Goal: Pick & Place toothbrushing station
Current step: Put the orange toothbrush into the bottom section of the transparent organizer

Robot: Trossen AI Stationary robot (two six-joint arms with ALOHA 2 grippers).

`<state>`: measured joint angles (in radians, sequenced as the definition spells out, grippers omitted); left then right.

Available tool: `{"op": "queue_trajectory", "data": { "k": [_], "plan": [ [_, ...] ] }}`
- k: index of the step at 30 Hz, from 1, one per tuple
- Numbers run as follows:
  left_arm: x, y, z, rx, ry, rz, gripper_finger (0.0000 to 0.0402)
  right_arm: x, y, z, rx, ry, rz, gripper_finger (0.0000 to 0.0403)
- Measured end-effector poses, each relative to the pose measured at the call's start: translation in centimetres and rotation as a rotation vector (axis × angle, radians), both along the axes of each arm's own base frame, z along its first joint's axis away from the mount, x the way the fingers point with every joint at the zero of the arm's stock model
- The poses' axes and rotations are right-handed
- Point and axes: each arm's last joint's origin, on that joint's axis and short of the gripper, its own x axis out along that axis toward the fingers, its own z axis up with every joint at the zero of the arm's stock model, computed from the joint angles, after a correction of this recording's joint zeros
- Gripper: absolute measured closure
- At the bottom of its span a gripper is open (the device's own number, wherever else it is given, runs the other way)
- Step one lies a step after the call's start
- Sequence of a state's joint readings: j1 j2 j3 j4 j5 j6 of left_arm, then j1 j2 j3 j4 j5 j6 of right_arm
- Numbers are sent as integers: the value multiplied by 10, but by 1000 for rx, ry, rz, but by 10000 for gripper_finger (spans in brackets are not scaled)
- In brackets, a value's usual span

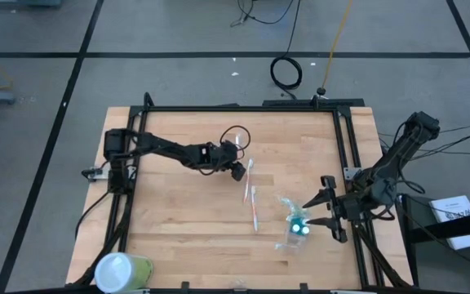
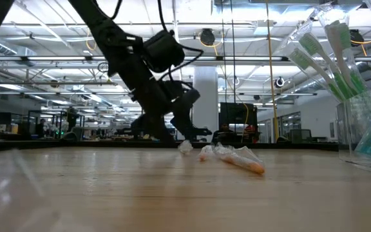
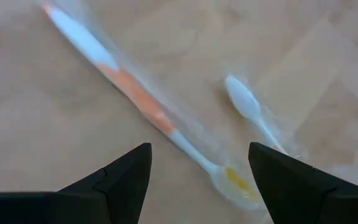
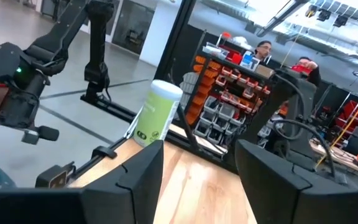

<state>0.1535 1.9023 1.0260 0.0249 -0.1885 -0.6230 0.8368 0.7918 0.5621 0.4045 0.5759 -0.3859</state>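
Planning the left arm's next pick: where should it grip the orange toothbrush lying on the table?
Grip the orange toothbrush at its orange mid-handle, from straight above, fingers across its narrow width. It lies flat in a clear wrapper, and the open left gripper already hangs over it.

A large yellow-green container with a white top lies on the wooden surface at the lower left of the high view. A black coiled cable sits on the grey floor above the surface's top edge, beside a yellow cable. White papers lie at the right edge.
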Motion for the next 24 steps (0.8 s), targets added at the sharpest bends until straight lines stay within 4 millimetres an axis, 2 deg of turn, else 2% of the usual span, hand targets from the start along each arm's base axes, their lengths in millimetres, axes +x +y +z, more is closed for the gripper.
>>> {"op": "queue_trajectory", "data": {
  "k": [4,9,13,16,18,20,22,24],
  "plan": [
    [2,-3,-4,-138,-24,-76,124,2,2,-3,-5,12,0,215],
    [16,-23,10,-228,-207,-272,124,3,3,-4,-12,18,0,218],
    [29,-38,31,-136,-435,-447,124,3,4,-4,-13,19,0,218],
    [32,-42,45,5,-533,-528,124,3,4,-4,-15,21,0,218],
    [30,-40,52,157,-505,-545,124,3,4,-5,-17,23,1,219],
    [26,-34,50,319,-386,-531,124,3,4,-5,-14,24,1,221],
    [20,-25,45,444,-233,-448,124,3,4,-5,-11,26,1,222],
    [15,-10,41,497,-130,-325,124,3,4,-5,-8,23,1,222]
  ]
}}
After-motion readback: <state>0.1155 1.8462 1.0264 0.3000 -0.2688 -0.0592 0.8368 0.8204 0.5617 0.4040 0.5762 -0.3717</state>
